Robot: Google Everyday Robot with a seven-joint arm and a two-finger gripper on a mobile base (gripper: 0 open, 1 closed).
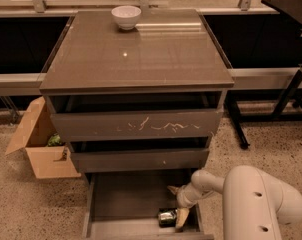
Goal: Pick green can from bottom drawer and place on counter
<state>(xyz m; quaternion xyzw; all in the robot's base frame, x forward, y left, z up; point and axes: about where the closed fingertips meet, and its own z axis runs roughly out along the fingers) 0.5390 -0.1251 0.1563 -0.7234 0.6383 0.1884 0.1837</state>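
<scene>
One shiny green can, bottom drawer, claw just beside

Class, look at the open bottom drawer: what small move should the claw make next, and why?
Probably ease the claw toward the green can until the can sits between its spread fingers, then close. The can lies near the front of the bottom drawer, just beside one finger, and seems not yet gripped. It must be held before it can be lifted to the counter.
</scene>
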